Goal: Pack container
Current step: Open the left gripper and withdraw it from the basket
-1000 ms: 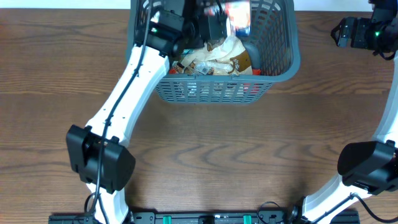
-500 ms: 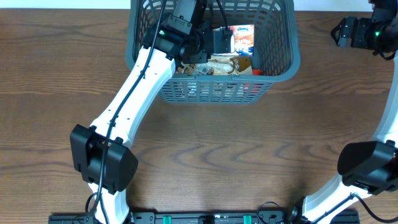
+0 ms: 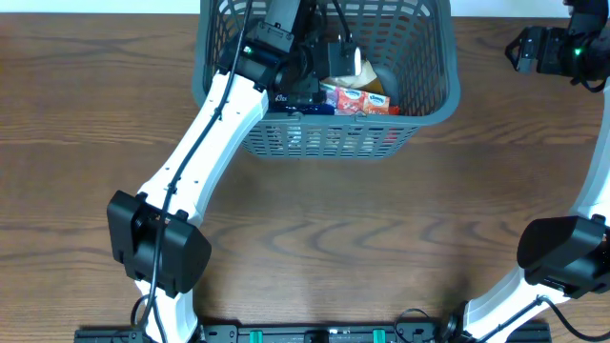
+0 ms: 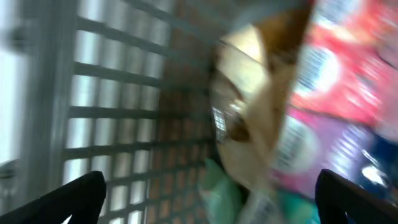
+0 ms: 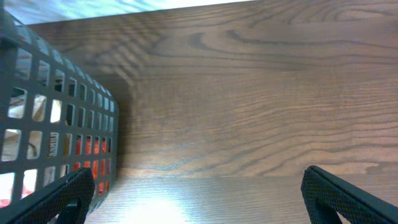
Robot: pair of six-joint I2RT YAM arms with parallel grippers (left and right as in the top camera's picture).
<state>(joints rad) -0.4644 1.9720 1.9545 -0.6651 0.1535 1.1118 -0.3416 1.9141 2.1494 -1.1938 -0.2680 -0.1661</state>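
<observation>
Two arms show from overhead. Your left arm [image 3: 205, 143] stretches from the near edge into the container [image 3: 424, 114], which stands at the middle of the far edge of the bench [image 3: 95, 191]. The left gripper [image 3: 334, 62] is down inside it, above the tissue packs [image 3: 360, 101]; from this view you cannot tell how its jaws stand. Your right gripper [image 3: 520, 50] hangs near the far right corner, well apart from the container.

At the left wrist the picture is blurred. Both dark fingertips [image 4: 81, 193] sit at the lower corners of the frame, spread wide with nothing between them. Beyond them lie a beige bag [image 4: 249, 118] and red and pink packs [image 4: 336, 81], beside the container's lattice wall.

At the right wrist, the fingertips [image 5: 56, 199] are spread wide and empty over bare wood. The container's wall stands at the left, with red showing through its slots.
</observation>
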